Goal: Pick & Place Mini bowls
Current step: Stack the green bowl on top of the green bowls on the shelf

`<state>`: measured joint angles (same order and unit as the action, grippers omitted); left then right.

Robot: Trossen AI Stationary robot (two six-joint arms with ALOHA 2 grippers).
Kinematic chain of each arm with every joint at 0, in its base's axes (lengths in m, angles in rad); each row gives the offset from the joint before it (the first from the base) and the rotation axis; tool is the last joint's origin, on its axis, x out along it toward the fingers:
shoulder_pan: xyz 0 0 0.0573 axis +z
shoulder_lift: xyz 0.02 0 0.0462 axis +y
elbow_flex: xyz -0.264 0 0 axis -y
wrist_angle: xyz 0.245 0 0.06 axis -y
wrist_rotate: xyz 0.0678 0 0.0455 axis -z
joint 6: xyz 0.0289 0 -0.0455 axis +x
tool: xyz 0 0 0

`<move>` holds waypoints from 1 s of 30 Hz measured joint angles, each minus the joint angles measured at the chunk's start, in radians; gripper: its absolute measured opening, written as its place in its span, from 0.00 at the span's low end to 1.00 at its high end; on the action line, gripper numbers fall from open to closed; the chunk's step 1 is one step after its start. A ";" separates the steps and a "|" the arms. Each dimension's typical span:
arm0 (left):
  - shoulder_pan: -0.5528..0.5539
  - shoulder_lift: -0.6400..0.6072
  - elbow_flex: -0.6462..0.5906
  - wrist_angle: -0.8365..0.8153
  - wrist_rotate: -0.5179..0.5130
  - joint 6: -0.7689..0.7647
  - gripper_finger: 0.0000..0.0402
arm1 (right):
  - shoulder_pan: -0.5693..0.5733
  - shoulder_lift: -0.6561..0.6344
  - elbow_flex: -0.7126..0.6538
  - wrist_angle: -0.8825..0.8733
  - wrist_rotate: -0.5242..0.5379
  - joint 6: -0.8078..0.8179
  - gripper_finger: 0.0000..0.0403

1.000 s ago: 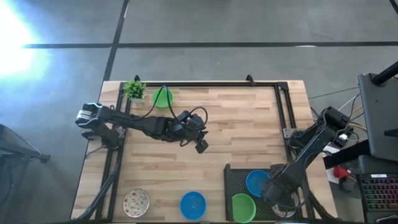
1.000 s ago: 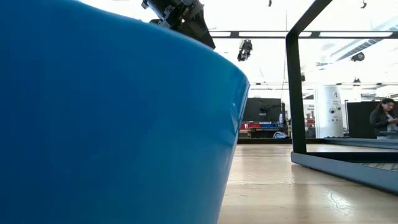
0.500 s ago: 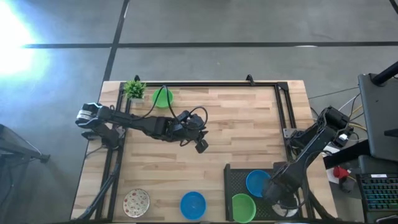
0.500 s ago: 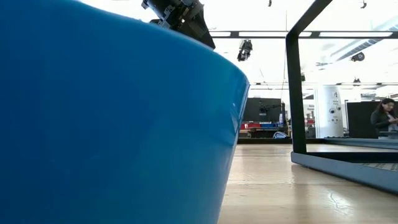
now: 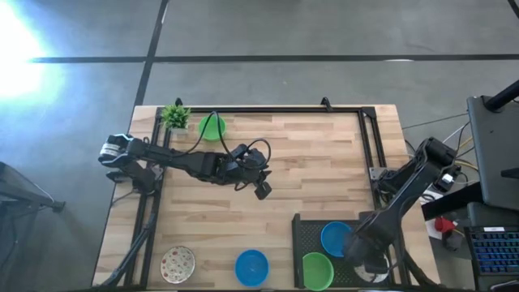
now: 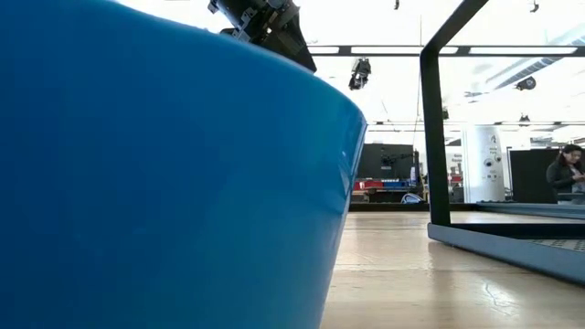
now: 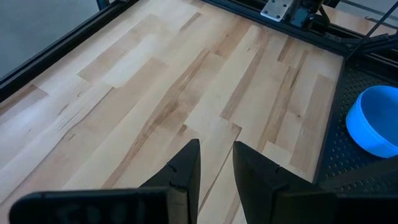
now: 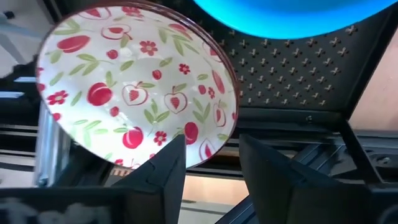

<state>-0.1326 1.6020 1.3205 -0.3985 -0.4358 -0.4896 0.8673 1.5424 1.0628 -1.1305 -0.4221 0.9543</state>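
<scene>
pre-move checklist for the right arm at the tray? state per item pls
1. Right pincer over the black tray: ok, it sits at the tray's right end.
2. Patterned white bowl in front of the right pincer: ok, its rim lies just ahead of the fingertips.
3. Bowl gripped: cannot tell; the fingers stand apart, contact is not visible.
4. Tray contents: ok, a blue bowl and a green bowl sit in it side by side.
5. Left pincer out of the way: ok, open and empty above bare table mid-board.
6. Bowls left outside the tray: not ok, three remain on the table.
</scene>
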 joint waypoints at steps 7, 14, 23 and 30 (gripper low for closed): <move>0.000 0.000 0.000 -0.006 0.000 0.002 0.22 | 0.000 -0.065 0.028 0.000 0.064 0.092 0.28; 0.000 -0.002 0.000 -0.028 0.000 0.005 0.22 | -0.003 -0.147 0.068 0.000 0.192 0.177 0.14; 0.000 -0.075 0.000 -0.154 -0.001 -0.040 0.22 | -0.019 -0.211 0.090 0.002 0.306 0.232 0.02; 0.000 -0.162 0.000 -0.278 -0.055 -0.115 0.22 | -0.033 -0.260 0.090 0.004 0.432 0.237 0.02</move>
<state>-0.1324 1.4402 1.3205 -0.6763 -0.4907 -0.6042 0.8342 1.2825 1.1526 -1.1263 0.0104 1.1915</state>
